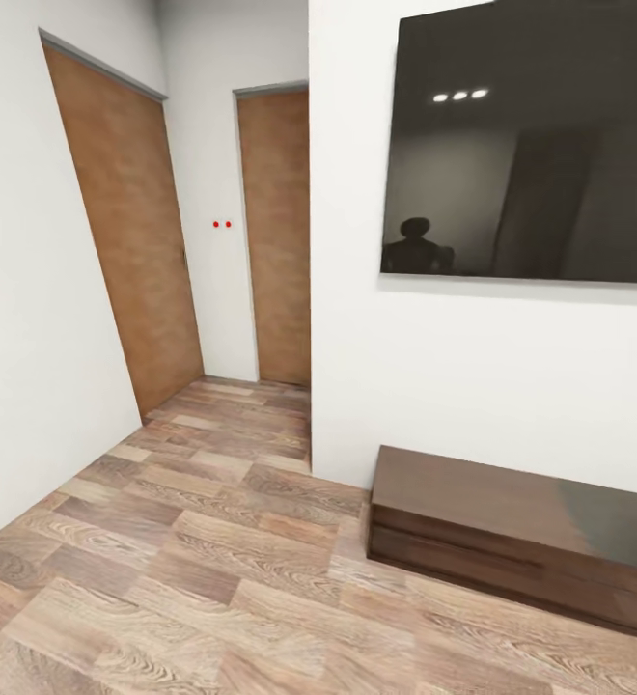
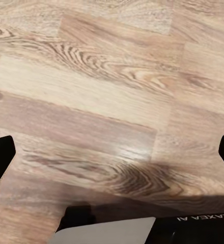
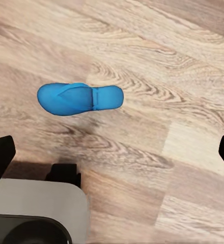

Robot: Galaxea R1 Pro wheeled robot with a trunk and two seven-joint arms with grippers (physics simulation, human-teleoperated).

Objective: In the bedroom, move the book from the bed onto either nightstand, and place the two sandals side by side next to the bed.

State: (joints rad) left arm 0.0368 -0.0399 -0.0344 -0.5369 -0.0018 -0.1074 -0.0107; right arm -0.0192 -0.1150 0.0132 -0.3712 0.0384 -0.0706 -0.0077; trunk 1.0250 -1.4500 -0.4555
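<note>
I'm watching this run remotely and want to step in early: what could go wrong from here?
1. The bright blue flat sandal lies loose on the brown wood-plank floor under the right claw; driving on might run over or nudge it.
2. The long low dark brown wooden bench sits close ahead on the right, so a turn that way could clip it.
3. Both plain brown wooden doors look shut.

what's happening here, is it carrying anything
Nothing is being carried. The robot is out on the wood floor, its head camera facing a white wall with two brown doors, a dark screen and a low dark bench. One blue sandal lies flat on the floor under the right wrist camera. Both grippers look open, with the left fingertips and right fingertips wide apart at the frame edges.
</note>
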